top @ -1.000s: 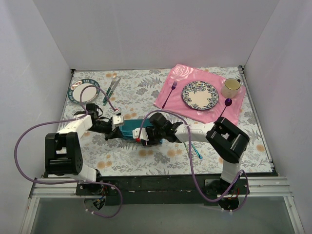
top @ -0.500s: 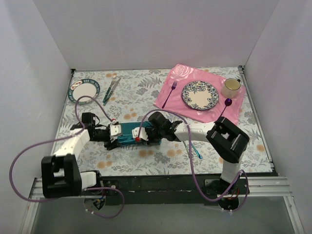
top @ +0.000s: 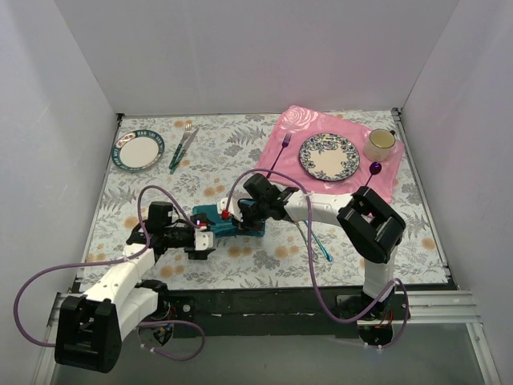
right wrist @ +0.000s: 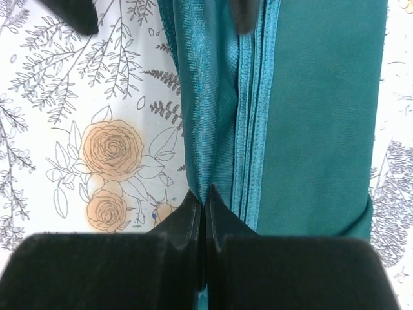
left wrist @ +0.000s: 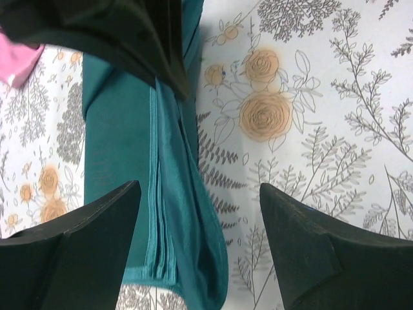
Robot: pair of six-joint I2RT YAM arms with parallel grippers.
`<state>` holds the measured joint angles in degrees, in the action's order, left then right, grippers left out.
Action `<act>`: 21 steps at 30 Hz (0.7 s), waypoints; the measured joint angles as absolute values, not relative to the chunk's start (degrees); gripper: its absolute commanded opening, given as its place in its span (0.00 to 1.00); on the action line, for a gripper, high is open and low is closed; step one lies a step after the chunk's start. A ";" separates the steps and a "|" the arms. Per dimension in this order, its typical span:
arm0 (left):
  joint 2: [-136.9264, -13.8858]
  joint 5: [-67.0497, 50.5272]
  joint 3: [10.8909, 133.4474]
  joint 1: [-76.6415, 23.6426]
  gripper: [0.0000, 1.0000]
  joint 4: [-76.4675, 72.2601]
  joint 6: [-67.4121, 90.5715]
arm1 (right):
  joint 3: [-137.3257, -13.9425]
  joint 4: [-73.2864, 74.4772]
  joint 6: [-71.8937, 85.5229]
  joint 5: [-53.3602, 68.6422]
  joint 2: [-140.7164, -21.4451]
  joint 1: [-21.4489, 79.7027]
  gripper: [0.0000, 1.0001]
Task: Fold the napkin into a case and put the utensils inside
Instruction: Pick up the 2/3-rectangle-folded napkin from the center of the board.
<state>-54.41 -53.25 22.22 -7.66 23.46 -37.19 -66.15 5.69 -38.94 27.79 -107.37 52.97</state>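
The teal napkin point(top: 218, 221) lies folded into a narrow strip on the flowered table, between my two grippers. My right gripper point(top: 238, 216) is shut on a raised fold of the napkin point(right wrist: 310, 116) at its right end; the closed tips point(right wrist: 204, 197) pinch the cloth. My left gripper point(top: 202, 239) hovers open over the strip's left end, and the napkin point(left wrist: 174, 245) lies between its spread fingers point(left wrist: 77, 252), untouched. Two slim utensils lie on the table right of the napkin, under the right arm.
A pink rose placemat point(top: 296, 120) at the back right carries a patterned plate point(top: 329, 156), a purple fork point(top: 279, 154), a purple spoon point(top: 373, 172) and a cup point(top: 380, 143). At the back left stand a small plate point(top: 138, 151) and a green-handled fork and knife point(top: 183, 146).
My left gripper let go of the napkin, opened and moved slightly toward the near side. My right gripper closed on the napkin's fold.
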 measured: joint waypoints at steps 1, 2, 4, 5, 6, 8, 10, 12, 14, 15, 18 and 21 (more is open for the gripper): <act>-54.11 -52.47 21.58 -9.23 0.72 22.02 -36.07 | -66.50 6.17 -38.65 28.21 -107.66 52.88 0.01; -53.98 -51.51 21.12 -10.76 0.70 20.56 -35.00 | -66.89 6.61 -38.15 28.58 -108.01 52.84 0.01; -54.04 -49.98 20.58 -13.21 0.70 17.98 -33.04 | -67.70 7.29 -37.39 29.23 -108.81 52.82 0.01; -54.04 -49.15 20.23 -14.20 0.70 16.47 -32.05 | -68.03 7.55 -37.04 29.56 -109.21 52.82 0.01; -54.04 -48.27 19.86 -15.07 0.71 15.16 -31.18 | -68.40 7.88 -36.58 29.95 -109.65 52.80 0.01; -54.04 -46.74 19.31 -16.36 0.73 13.15 -29.80 | -69.06 8.64 -35.94 30.35 -110.24 52.56 0.01; -53.69 -45.69 19.22 -17.08 0.75 12.14 -29.19 | -69.54 9.32 -35.48 30.59 -110.50 52.49 0.01; -52.25 -44.99 19.22 -17.30 0.75 12.21 -29.41 | -69.95 9.69 -34.83 30.72 -110.69 52.45 0.01; -50.15 -44.29 19.38 -17.37 0.76 13.39 -29.54 | -70.19 10.17 -34.41 30.85 -110.80 52.31 0.01; -49.25 -44.07 19.75 -17.37 0.76 14.55 -29.58 | -70.43 10.50 -34.13 30.89 -110.89 52.23 0.01; -47.79 -43.72 21.04 -17.37 0.76 18.00 -29.65 | -71.16 10.85 -33.04 31.31 -111.42 52.07 0.01; -46.04 -42.57 20.91 -17.39 0.74 20.23 -29.61 | -72.47 11.60 -32.29 31.68 -112.29 51.94 0.01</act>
